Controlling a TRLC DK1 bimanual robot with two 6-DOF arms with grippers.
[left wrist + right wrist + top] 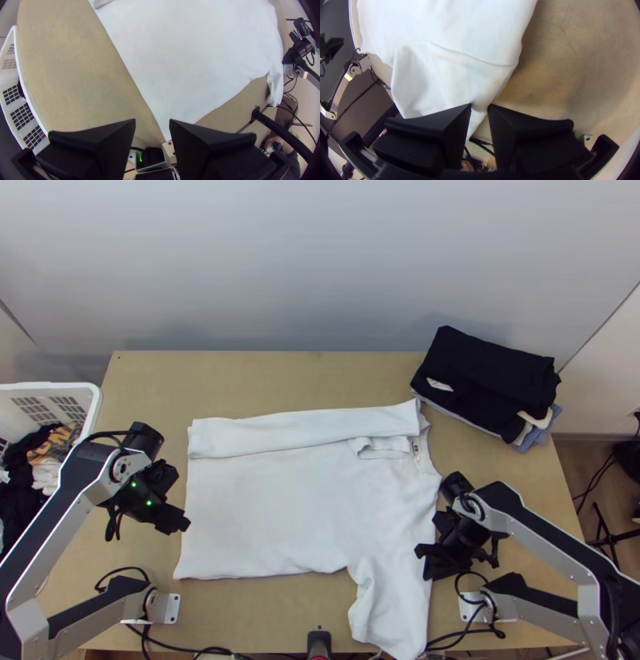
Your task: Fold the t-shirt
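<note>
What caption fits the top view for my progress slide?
White t-shirt, far side folded inward, near sleeve sticking out; folded clothes stacked at far right.

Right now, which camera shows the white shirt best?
The top view: nearly the whole shirt, including collar and folded-in side. The left wrist view shows much of its body; the right wrist view, its rumpled sleeve closely.

Basket (95, 394) cut off at top view's left edge; collar label (416, 449) too small to read.

2 robot arms (50, 510) at a table (264, 380) suggest a lab.
</note>
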